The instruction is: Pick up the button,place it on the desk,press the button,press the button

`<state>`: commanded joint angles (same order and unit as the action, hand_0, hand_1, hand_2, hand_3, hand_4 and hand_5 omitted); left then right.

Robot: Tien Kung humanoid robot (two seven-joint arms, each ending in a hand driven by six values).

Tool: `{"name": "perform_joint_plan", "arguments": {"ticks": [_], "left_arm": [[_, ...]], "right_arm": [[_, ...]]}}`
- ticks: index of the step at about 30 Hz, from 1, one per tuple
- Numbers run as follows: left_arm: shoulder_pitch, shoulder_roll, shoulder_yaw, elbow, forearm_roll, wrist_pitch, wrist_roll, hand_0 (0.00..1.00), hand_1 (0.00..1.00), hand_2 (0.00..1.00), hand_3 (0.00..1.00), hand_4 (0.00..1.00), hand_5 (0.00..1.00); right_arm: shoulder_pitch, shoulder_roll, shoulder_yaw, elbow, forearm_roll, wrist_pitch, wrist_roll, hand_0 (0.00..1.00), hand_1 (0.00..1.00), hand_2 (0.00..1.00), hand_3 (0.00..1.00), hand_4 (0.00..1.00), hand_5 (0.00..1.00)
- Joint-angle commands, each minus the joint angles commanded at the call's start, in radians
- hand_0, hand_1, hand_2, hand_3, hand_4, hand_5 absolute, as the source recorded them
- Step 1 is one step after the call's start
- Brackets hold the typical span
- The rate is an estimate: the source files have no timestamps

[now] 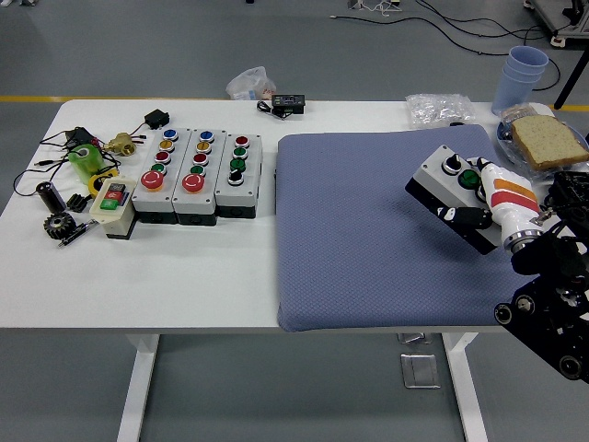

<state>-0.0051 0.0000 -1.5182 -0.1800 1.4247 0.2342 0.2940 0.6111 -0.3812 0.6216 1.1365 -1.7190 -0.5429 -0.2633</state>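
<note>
A grey button box (440,184) with a black knob and a green button on top is tilted above the right part of the blue mat (368,230). My right hand (486,210) is shut on its right end, with the white and orange fingers (505,195) over the top and a dark thumb under its near side. The black right arm (552,295) comes in from the lower right corner. No left arm shows in the head view.
Three grey button boxes (198,173) stand side by side on the white table (202,276) left of the mat, with a small red-and-green switch box (115,205), a gear (60,224) and green tape (85,157) beside them. Cups (523,75), bread (545,143) and a plastic bag (440,109) are at the back right.
</note>
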Motion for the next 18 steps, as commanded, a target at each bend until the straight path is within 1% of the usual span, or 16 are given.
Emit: {"name": "perform_joint_plan", "arguments": {"ticks": [2,4,5,6,7,8,11,12,14,17,18], "left_arm": [[0.001,0.000,-0.002,0.000,0.008,-0.001,0.001,0.556,0.420,0.424,0.430,0.267,0.391],[0.003,0.000,-0.003,0.000,0.016,-0.002,0.002,0.556,0.420,0.424,0.430,0.267,0.391],[0.003,0.000,-0.003,0.000,0.016,-0.003,0.002,0.556,0.420,0.424,0.430,0.267,0.391],[0.004,0.000,-0.001,0.000,0.010,-0.002,0.002,0.556,0.421,0.424,0.430,0.267,0.390],[0.004,0.000,0.000,0.000,0.008,-0.002,0.001,0.556,0.421,0.424,0.430,0.267,0.390],[0.005,0.000,0.003,0.000,-0.001,-0.001,0.001,0.556,0.421,0.424,0.430,0.267,0.390],[0.003,0.000,0.009,0.000,-0.011,0.000,-0.001,0.556,0.421,0.424,0.430,0.267,0.390],[0.002,0.000,0.012,0.000,-0.016,0.000,-0.002,0.557,0.421,0.424,0.430,0.266,0.389],[0.000,0.000,0.014,0.000,-0.026,0.001,-0.002,0.557,0.421,0.424,0.430,0.266,0.389],[-0.003,0.000,0.016,0.000,-0.036,0.003,-0.003,0.557,0.421,0.424,0.430,0.266,0.389],[-0.004,0.000,0.017,0.000,-0.038,0.004,-0.003,0.557,0.421,0.424,0.430,0.265,0.390]], "right_arm": [[0.009,-0.013,-0.023,0.029,0.027,0.046,0.057,0.217,0.182,0.368,0.370,0.664,0.223],[0.027,-0.031,-0.065,0.072,0.053,0.123,0.124,0.217,0.182,0.368,0.370,0.664,0.223],[0.030,-0.034,-0.073,0.080,0.057,0.145,0.139,0.217,0.182,0.368,0.370,0.664,0.223],[0.044,-0.046,-0.099,0.102,0.054,0.171,0.152,0.221,0.193,0.362,0.368,0.613,0.311],[0.049,-0.051,-0.111,0.111,0.054,0.182,0.156,0.221,0.193,0.362,0.368,0.613,0.311],[0.071,-0.060,-0.143,0.127,0.052,0.205,0.163,0.221,0.193,0.362,0.368,0.613,0.311],[0.116,-0.071,-0.202,0.136,0.043,0.228,0.183,0.221,0.193,0.362,0.368,0.613,0.311],[0.132,-0.074,-0.223,0.137,0.041,0.231,0.191,0.229,0.199,0.363,0.368,0.593,0.367],[0.161,-0.075,-0.261,0.130,0.037,0.236,0.228,0.229,0.199,0.363,0.368,0.593,0.367],[0.201,-0.069,-0.315,0.105,0.014,0.219,0.300,0.229,0.199,0.363,0.368,0.593,0.367],[0.207,-0.065,-0.324,0.095,0.009,0.214,0.315,0.243,0.203,0.375,0.387,0.598,0.322]]}}
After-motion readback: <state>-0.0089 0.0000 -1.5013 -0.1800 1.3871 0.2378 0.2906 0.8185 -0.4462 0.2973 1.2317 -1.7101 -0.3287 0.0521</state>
